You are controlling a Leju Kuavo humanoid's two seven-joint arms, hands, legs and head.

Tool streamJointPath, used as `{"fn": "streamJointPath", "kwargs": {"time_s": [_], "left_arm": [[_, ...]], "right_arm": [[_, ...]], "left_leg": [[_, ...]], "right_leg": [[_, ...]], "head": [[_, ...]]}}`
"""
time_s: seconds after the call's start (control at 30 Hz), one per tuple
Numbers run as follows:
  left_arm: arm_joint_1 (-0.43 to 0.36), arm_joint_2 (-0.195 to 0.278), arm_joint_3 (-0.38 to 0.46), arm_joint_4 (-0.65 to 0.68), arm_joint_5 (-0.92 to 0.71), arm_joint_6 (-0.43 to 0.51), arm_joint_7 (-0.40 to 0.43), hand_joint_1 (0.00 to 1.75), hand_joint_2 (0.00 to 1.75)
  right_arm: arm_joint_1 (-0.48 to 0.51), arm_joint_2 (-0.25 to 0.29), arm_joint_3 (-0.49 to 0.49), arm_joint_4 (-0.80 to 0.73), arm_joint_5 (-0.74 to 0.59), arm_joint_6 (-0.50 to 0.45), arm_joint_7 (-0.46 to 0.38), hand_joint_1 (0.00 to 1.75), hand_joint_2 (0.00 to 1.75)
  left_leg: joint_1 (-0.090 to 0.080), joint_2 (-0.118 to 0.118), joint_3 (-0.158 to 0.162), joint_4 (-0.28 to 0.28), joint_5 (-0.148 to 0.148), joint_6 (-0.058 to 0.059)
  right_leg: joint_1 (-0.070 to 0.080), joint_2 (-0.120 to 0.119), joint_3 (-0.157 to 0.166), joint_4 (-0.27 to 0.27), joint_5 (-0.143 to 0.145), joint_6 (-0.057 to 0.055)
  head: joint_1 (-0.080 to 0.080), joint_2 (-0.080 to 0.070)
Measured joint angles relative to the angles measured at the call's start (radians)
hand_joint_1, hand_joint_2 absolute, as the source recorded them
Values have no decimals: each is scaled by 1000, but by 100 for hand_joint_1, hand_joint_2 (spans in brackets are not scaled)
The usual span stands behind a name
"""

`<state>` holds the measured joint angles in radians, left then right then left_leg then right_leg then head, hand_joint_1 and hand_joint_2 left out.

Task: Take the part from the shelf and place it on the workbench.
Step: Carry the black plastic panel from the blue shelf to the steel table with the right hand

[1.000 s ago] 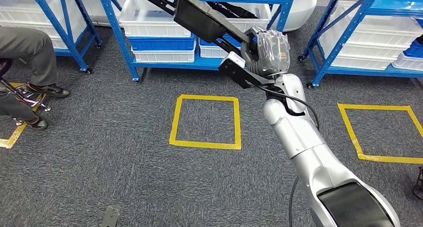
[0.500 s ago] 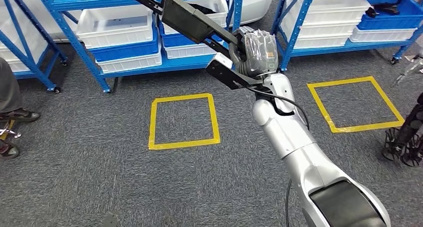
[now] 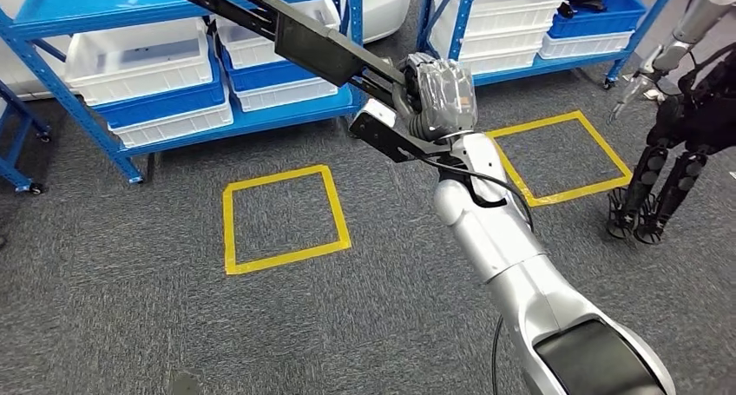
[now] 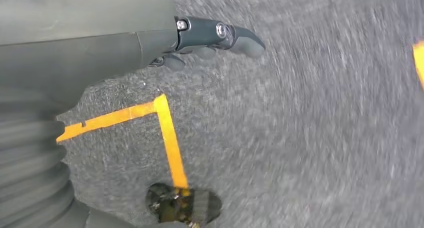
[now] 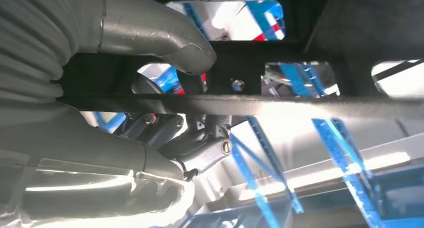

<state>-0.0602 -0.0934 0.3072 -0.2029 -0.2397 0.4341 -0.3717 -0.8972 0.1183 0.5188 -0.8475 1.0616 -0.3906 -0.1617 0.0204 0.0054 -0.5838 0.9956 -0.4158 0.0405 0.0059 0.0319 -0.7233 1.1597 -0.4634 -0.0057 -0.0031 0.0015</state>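
Camera swung right: shelf point(image 3: 174, 74) shifted left, another robot point(image 3: 686, 126) entered view.

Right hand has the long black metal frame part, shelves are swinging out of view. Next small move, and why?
Probably keep turning toward the workbench with the grip unchanged. The right hand grips the long black metal frame part raised over grey carpet, the blue shelves are close beside it, and no workbench is in sight.

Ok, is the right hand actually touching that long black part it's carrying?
Touching. In the right wrist view the right hand has its thumb and fingers wrapped around a bar of the black part; the head view shows it held aloft.
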Motion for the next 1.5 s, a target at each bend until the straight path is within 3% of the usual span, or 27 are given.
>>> {"fn": "streamJointPath", "kwargs": {"time_s": [0.07,0.1,0.17,0.23,0.3,0.4,0.43,0.5,0.57,0.6,0.63,0.67,0.7,0.8,0.83,0.9,0.97,1.03,1.1,1.13,1.17,1.23,1.27,1.33,1.4,1.43,1.5], "left_arm": [[1,-1,0,0,-1,-1,0,0,175],[1,-2,0,0,-1,-1,0,0,175],[1,-2,0,0,-1,-2,0,0,175],[0,-3,0,0,-2,-2,0,0,175],[0,-2,0,0,-2,-2,-1,0,175],[1,-2,0,0,-3,-2,-1,0,175],[-1,-3,0,0,-6,-2,-1,0,175],[-3,-4,-1,0,-15,-2,2,0,175],[-2,-3,-1,0,-21,-2,8,0,175],[-1,-3,-1,0,-23,-2,11,0,175],[-1,-2,-1,0,-24,-2,13,0,175],[-1,-2,-1,0,-26,-2,13,0,175],[-2,-2,-2,0,-28,-3,14,0,175],[-5,-1,-2,0,-32,-4,15,0,175],[-6,0,-2,0,-32,-5,15,0,175],[-10,-1,-2,0,-33,-5,15,0,175],[-14,-3,-2,0,-33,-6,15,0,175],[-14,-3,-2,0,-33,-7,14,0,175],[-13,-3,-2,0,-34,-8,14,0,175],[-13,-3,-2,0,-35,-10,14,0,175],[-13,-4,-2,0,-36,-12,14,0,175],[-14,-4,-2,0,-38,-15,14,0,175],[-14,-3,-2,0,-39,-15,14,0,175],[-15,-2,-2,0,-41,-15,15,0,175],[-16,-2,-2,0,-44,-14,17,0,175],[-18,-2,-3,0,-45,-14,18,0,175],[-20,-3,-3,0,-47,-14,20,0,175]], "right_arm": [[9,-2,1,0,0,0,1,175,175],[13,-3,1,0,1,0,1,175,175],[18,-5,1,-1,1,0,3,175,175],[16,-4,1,-3,2,0,3,175,175],[12,0,2,-6,2,0,4,175,175],[11,1,2,-9,2,0,5,175,175],[12,-2,2,-9,3,0,7,175,175],[20,-10,0,-12,7,-3,13,175,175],[32,-15,-2,-16,11,-4,18,175,175],[39,-16,-2,-17,13,-5,18,175,175],[45,-19,-2,-18,14,-5,19,175,175],[52,-22,-2,-20,16,-5,19,175,175],[57,-25,-2,-23,18,-5,20,175,175],[64,-30,-3,-33,21,-5,22,175,175],[65,-31,-3,-36,21,-5,23,175,175],[68,-36,-5,-41,21,-5,24,175,175],[70,-43,-8,-46,23,-6,25,175,175],[70,-47,-9,-52,30,-6,26,175,175],[76,-49,-8,-56,37,-5,30,175,175],[81,-50,-8,-57,39,-5,32,175,175],[86,-52,-8,-58,41,-5,35,175,175],[90,-54,-8,-63,45,-5,38,175,175],[90,-54,-8,-66,47,-4,39,175,175],[90,-53,-8,-75,50,-4,41,175,175],[91,-53,-8,-79,54,0,46,175,175],[92,-54,-9,-82,56,3,49,175,175],[91,-53,-10,-88,59,10,53,175,175]], "left_leg": [[2,32,-4,0,2,-2],[5,47,-6,0,4,-6],[11,76,-10,1,7,-17],[11,102,-13,4,7,-35],[7,122,-12,7,5,-50],[9,137,-7,5,5,-57],[14,138,-5,7,2,-64],[25,85,-26,76,-53,-77],[26,11,-82,222,-141,-80],[24,-1,-104,278,-164,-78],[23,-6,-112,298,-166,-75],[22,-9,-101,279,-149,-70],[20,-18,-71,224,-119,-62],[16,-73,19,50,-57,-35],[13,-79,27,32,-56,-29],[9,-57,28,22,-49,-22],[9,-32,33,2,-33,-12],[8,-6,34,-10,-22,-6],[4,23,30,-11,-20,-4],[4,37,29,-11,-20,-5],[4,51,28,-10,-21,-6],[4,77,29,-7,-24,-13],[1,90,29,-4,-28,-19],[-6,112,30,2,-36,-34],[-7,136,34,2,-41,-45],[-2,133,35,5,-46,-50],[8,81,17,55,-85,-58]], "right_leg": [[-13,-18,-46,108,-38,12],[-21,-24,-44,115,-40,23],[-34,-45,25,9,-12,47],[-35,-98,108,-126,18,59],[-31,-126,133,-173,32,51],[-29,-112,128,-173,38,42],[-33,-98,129,-175,42,34],[-37,-59,126,-179,54,11],[-34,-23,122,-182,64,-6],[-30,-7,119,-181,67,-10],[-26,10,116,-181,70,-11],[-23,27,114,-181,73,-12],[-20,43,113,-180,76,-11],[-14,84,106,-179,85,1],[-15,95,101,-179,89,7],[-16,112,92,-183,98,21],[-11,77,70,-159,89,25],[-11,12,14,-55,41,18],[-18,-15,-49,79,-10,18],[-22,-19,-62,111,-20,24],[-26,-24,-53,101,-15,34],[-33,-56,25,-29,26,54],[-32,-85,67,-99,44,57],[-26,-119,107,-172,61,50],[-23,-97,102,-174,63,36],[-28,-83,102,-175,65,30],[-36,-54,101,-177,69,15]], "head": [[2,0],[2,0],[2,0],[3,0],[1,0],[-3,0],[-3,0],[-7,0],[-11,0],[-12,0],[-12,0],[-12,0],[-12,0],[-12,0],[-11,0],[-12,0],[-8,0],[-3,0],[-1,0],[-1,0],[0,0],[0,0],[1,0],[-2,0],[-6,0],[-7,0],[-9,0]]}}
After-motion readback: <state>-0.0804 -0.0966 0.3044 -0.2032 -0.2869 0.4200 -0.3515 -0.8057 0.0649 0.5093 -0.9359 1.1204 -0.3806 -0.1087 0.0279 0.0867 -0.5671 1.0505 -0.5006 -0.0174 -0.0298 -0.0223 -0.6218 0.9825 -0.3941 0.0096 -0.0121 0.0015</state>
